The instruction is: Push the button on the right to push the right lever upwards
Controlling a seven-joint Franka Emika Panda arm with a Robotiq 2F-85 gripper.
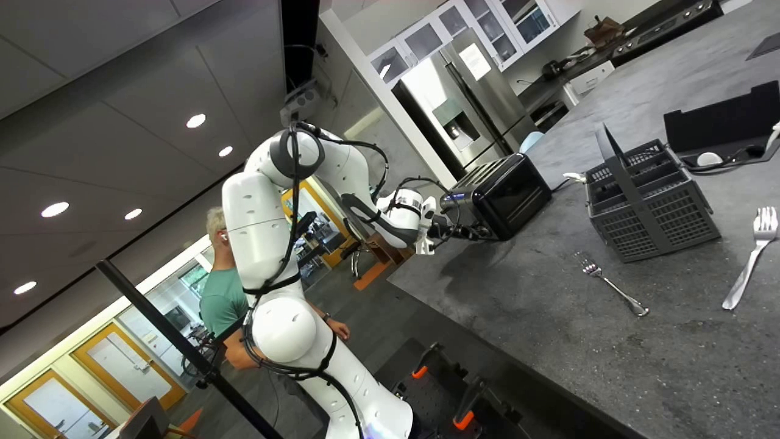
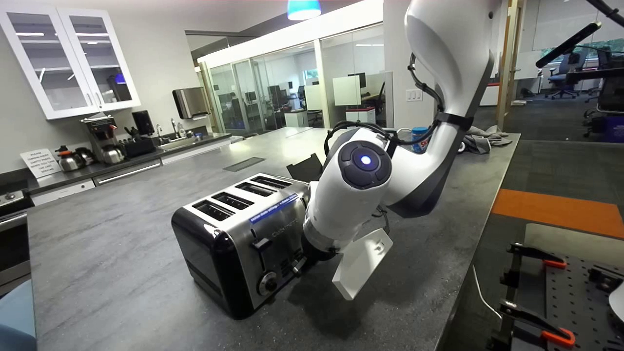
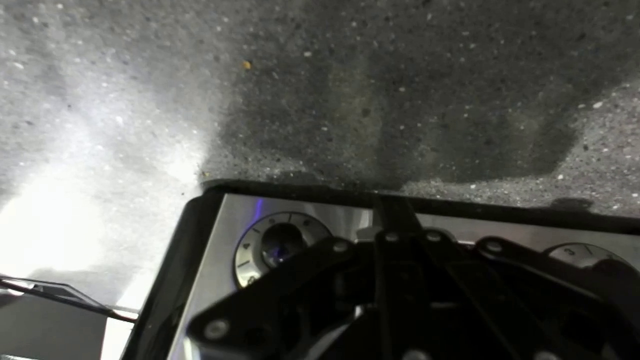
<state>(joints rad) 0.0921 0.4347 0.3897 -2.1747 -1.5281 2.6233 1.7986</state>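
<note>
Your pincer (image 3: pixel 397 215) looms nearest in the wrist view — fingers together, tip before the front of the 4-slot toaster (image 2: pixel 241 253), which stands on the bench (image 2: pixel 122 287). You look to be at the button-press step; button and right lever can't be picked out, contact unclear. Next, check alignment beside the fully shown dial (image 3: pixel 282 243) — then push straight in, gently.

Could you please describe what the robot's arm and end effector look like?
The arm is white with rounded segments and dark trim. Black cables run along it under black straps. A round dark button pad glows bluish at its centre. The black end effector has linked bars with silvery screws; a flat white plate sits near it.
</note>
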